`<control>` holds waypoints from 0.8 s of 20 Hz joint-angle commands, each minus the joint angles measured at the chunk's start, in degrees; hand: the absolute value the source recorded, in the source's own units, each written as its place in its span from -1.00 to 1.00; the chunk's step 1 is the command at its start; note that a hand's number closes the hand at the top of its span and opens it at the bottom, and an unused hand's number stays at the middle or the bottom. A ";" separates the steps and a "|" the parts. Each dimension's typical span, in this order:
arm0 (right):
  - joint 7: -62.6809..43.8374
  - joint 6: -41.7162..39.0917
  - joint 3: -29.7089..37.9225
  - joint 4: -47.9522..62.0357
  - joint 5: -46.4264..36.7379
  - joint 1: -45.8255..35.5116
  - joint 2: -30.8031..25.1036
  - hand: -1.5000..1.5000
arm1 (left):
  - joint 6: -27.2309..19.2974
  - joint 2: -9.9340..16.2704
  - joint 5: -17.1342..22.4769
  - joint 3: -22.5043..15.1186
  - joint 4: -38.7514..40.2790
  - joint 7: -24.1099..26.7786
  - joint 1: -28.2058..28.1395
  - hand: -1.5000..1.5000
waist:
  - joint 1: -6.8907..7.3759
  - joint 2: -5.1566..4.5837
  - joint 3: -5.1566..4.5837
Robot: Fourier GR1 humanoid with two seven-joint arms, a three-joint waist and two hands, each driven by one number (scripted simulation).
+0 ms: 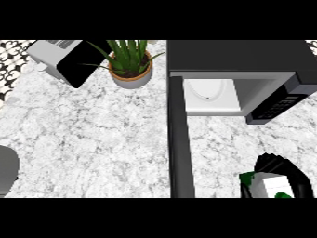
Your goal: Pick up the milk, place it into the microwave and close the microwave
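Right hand (293, 174): at the lower right edge, black fingers curled round the milk (270, 186), a white-and-green carton held over the counter (85, 135) in front of the microwave (247, 69). Microwave door (178, 139): swung open, edge-on. Interior: white turntable plate (209, 89). Far left: potted plant (130, 62), toaster (58, 58).

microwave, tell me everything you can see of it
The microwave is a black box at the counter's back right, beside a potted plant. Its door is swung fully open, seen edge-on as a long dark bar reaching toward the robot. The cavity is pale, with a white round turntable inside and nothing on it. A dark keypad panel sits at its right. Nothing touches it.
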State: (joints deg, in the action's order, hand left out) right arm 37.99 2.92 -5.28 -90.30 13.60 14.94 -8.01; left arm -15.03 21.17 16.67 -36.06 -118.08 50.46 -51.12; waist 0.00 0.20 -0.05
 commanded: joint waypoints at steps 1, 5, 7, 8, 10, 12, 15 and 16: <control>-5.46 2.38 -2.45 -7.48 -1.05 1.49 1.25 1.00 | 0.05 2.47 1.08 0.72 -2.11 1.40 -1.81 -1.00 | 0.20 -0.08 0.03; -6.52 10.11 -4.53 -0.81 -9.21 -7.12 4.73 1.00 | 1.98 2.28 2.74 0.87 1.02 4.01 -1.62 -1.00 | 0.81 -0.14 0.02; -9.41 10.88 -4.79 -2.36 -10.45 -7.89 4.17 1.00 | 0.03 1.43 2.02 0.68 0.80 1.28 0.93 -1.00 | 0.43 -0.16 0.03; -10.37 9.51 -2.14 -0.85 -8.42 -9.45 3.02 1.00 | 1.72 2.70 5.89 3.98 0.10 0.44 1.82 -1.00 | 0.39 -0.19 0.04; -10.16 9.37 -0.81 5.46 -8.18 -14.96 3.95 1.00 | 1.88 4.96 3.84 2.11 -1.41 3.00 -2.79 -1.00 | 0.80 -0.18 0.06; -9.24 10.10 -0.15 10.83 -10.29 -19.49 3.85 1.00 | 1.90 3.45 4.69 2.51 0.24 3.01 -0.59 -1.00 | 0.89 -0.24 0.07; -14.34 17.57 -1.68 13.36 -15.30 -23.18 7.10 1.00 | 2.36 3.98 6.69 5.25 1.26 0.24 2.67 -1.00 | 0.75 -0.29 0.03; -12.38 17.62 -0.21 16.55 -15.38 -24.83 6.84 1.00 | 3.26 3.11 5.91 4.35 4.65 3.55 2.09 -1.00 | 0.93 -0.26 0.04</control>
State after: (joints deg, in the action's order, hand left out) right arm 26.81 16.83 -6.71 -80.26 1.12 -4.02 -2.38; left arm -13.62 24.51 21.37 -32.88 -117.47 51.75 -50.41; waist 0.73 -0.03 0.00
